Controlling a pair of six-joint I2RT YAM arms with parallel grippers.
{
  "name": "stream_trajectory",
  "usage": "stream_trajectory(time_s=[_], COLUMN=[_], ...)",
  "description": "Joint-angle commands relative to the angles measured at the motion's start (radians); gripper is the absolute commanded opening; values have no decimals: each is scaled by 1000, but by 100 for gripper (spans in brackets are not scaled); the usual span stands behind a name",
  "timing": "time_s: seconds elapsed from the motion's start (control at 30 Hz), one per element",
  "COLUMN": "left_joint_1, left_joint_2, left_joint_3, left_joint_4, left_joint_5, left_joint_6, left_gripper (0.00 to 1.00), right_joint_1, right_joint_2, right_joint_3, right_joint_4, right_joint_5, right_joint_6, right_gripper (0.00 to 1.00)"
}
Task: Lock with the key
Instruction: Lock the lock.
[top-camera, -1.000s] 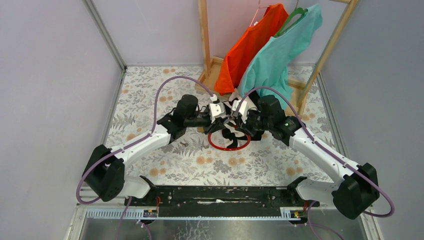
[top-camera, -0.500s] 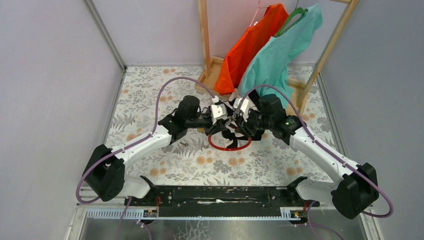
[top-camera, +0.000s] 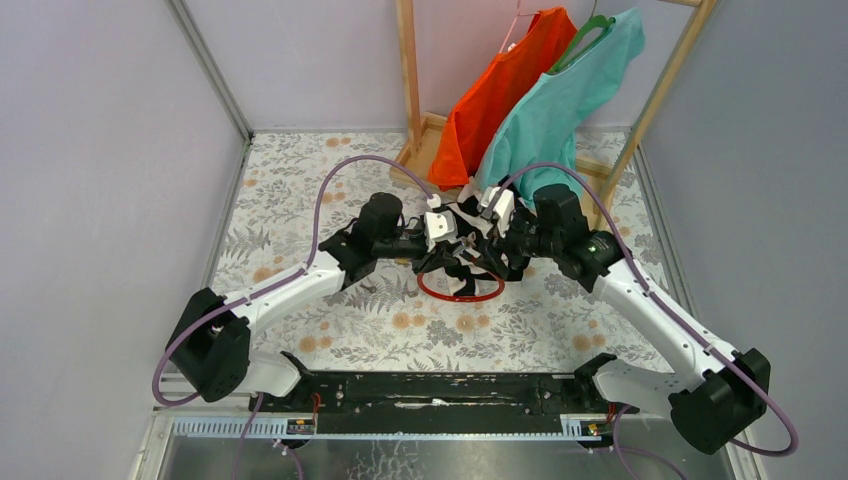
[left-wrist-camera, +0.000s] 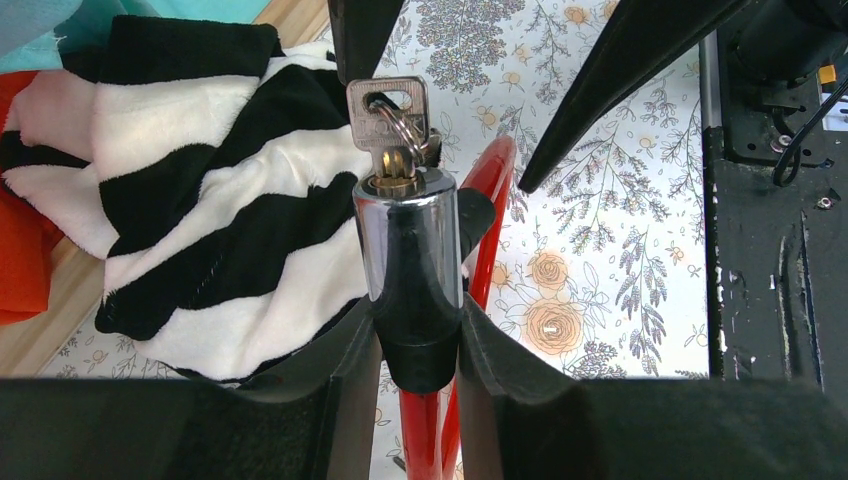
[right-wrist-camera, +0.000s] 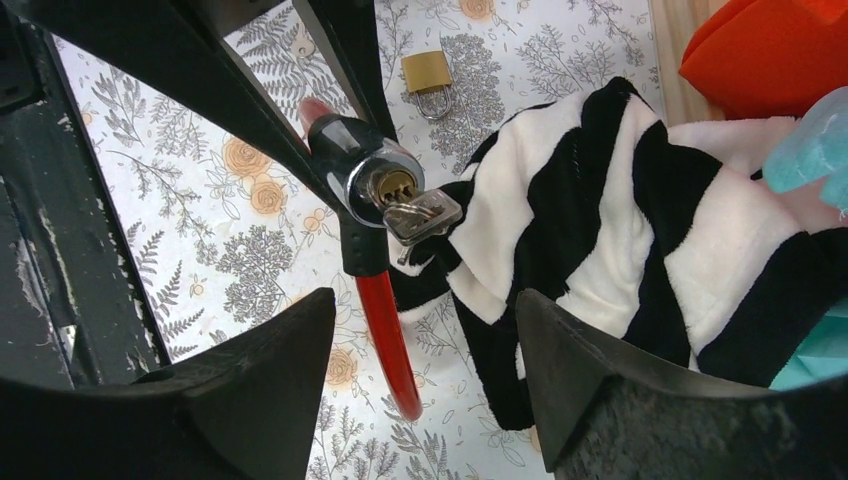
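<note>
**Two claws, one key: square up on the bow before turning**

Most of the table (top-camera: 300, 200) around the work is bare floral cover, so there is room to re-approach. A striped cloth (left-wrist-camera: 200, 190) lies heaped just behind the lock; the right claw should stay on the near side of it so plush does not catch in the pads. The red cable (right-wrist-camera: 385, 340) loops down onto the table below.

The left claw (left-wrist-camera: 420, 340) pinches the dark collar under the chrome lock (left-wrist-camera: 408, 235) and holds it off the table, keyway facing the other arm. That grip should stay firm and steady, because it must resist the twist.

The right claw (right-wrist-camera: 420, 310) is spread wide and touches nothing, its fingers either side of the key and well clear of it.

The key (left-wrist-camera: 388, 110) sits in the keyway, its flat bow sticking out with a ring (left-wrist-camera: 400, 130) through it. A good next move, I judge, is to come in along the lock's axis, set the pads flat on the bow's two faces, avoid the ring, then rotate about that axis without pulling. Whether the key is already turned partway is hard to tell from here.

A brass padlock (right-wrist-camera: 427, 72) lies apart; ignore it.
</note>
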Motion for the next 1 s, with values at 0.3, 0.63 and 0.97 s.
stream_trajectory(time_s=[0.3,0.63,0.97], left_joint_1=[-10,-12,-12], left_joint_2=[15,14,15], left_joint_3=[17,16,17], left_joint_4=[-49,-48,-48], left_joint_5=[7,7,7], left_joint_6=[-6,-8,-7], left_gripper=[0,0,0], right_joint_1=[-32,-98,-109], right_joint_2=[50,126,172], right_joint_3=[215,298,291], right_joint_4=[-24,-76,-100], right_joint_5=[-119,-192,-268], right_joint_6=[220,384,389], right_gripper=[60,51,50])
